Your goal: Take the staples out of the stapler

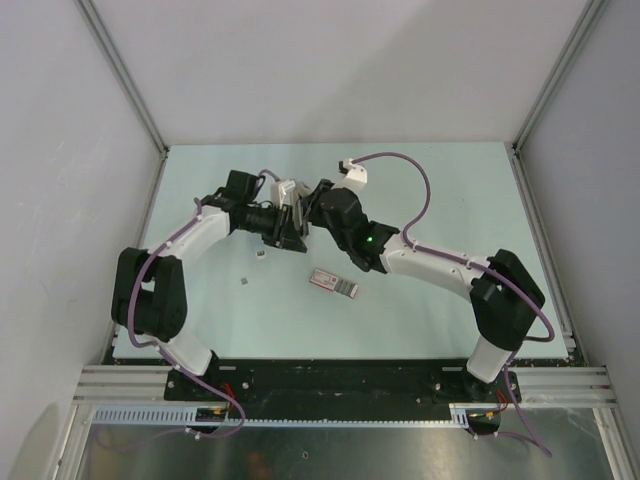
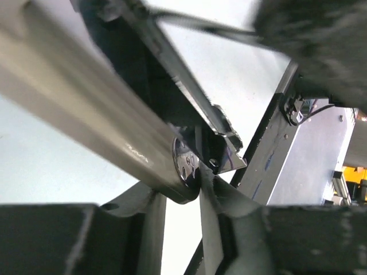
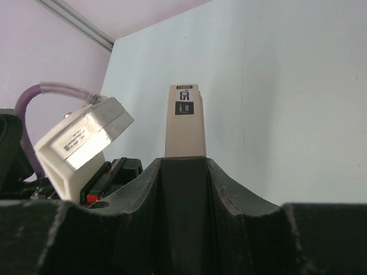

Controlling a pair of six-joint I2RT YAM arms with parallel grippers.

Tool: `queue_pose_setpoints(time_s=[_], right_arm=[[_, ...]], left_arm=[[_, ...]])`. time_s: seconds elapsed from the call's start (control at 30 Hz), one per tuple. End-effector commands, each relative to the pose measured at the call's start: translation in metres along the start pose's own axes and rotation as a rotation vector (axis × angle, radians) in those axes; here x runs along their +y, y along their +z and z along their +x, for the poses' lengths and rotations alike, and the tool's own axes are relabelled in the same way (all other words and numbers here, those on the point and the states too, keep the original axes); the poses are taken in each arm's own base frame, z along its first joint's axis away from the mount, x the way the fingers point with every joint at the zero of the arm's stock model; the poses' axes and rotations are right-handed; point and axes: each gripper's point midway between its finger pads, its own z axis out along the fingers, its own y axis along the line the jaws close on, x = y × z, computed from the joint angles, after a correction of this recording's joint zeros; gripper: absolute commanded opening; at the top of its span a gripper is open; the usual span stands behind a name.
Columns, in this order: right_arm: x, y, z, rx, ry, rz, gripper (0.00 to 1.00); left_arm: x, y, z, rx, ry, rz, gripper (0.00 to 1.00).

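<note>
The beige stapler [image 3: 184, 123] is held off the table where both arms meet, and my right gripper [image 3: 183, 166] is shut on its body; the black-labelled end sticks out beyond the fingers. In the left wrist view the stapler [image 2: 103, 114] runs diagonally, with its dark magazine rail [image 2: 189, 86] swung apart from the body. My left gripper [image 2: 178, 189] has closed on its chrome hinge end, both fingertips touching it. Two tiny pieces, one white and one grey, lie on the table below the left arm. Whether any staples are in the rail I cannot tell.
A flat pink-and-white box [image 1: 333, 283] lies on the table just in front of the two grippers. The table [image 1: 450, 200] is walled at the back and both sides. The arm bases stand on the rail at the near edge.
</note>
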Motion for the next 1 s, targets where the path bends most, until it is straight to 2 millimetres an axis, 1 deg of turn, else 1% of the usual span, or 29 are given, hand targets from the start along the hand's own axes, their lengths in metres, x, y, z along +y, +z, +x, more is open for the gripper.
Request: queue_pose_setpoints(time_s=[0.0,0.1,0.33,0.43,0.6,0.7,0.83,0.97], right_arm=[[0.043,-0.015,-0.043,-0.077,0.121,-0.102,0.0],[0.04,-0.017,-0.036,-0.042,0.122,-0.09,0.0],[0.027,-0.025,-0.014,0.043,0.115,-0.082,0.0],[0.018,-0.03,-0.003,0.074,0.099,-0.074,0.0],[-0.008,-0.036,0.018,0.149,0.057,-0.047,0.0],[-0.021,-0.041,0.026,0.176,0.04,-0.041,0.0],[-0.035,-0.046,0.03,0.186,0.03,-0.025,0.0],[-0.04,-0.049,0.026,0.179,0.028,-0.014,0.0]], left_arm=[[0.001,-0.01,-0.023,-0.068,0.086,0.008,0.23],[0.008,-0.014,-0.025,-0.077,0.098,-0.017,0.12],[0.026,-0.027,-0.032,-0.105,0.161,-0.106,0.01],[0.031,-0.034,-0.035,-0.112,0.221,-0.166,0.0],[0.051,-0.05,-0.038,-0.101,0.362,-0.335,0.0],[0.06,-0.06,-0.037,-0.083,0.438,-0.417,0.0],[0.067,-0.068,-0.034,-0.054,0.517,-0.494,0.0],[0.067,-0.066,-0.028,-0.02,0.572,-0.523,0.0]])
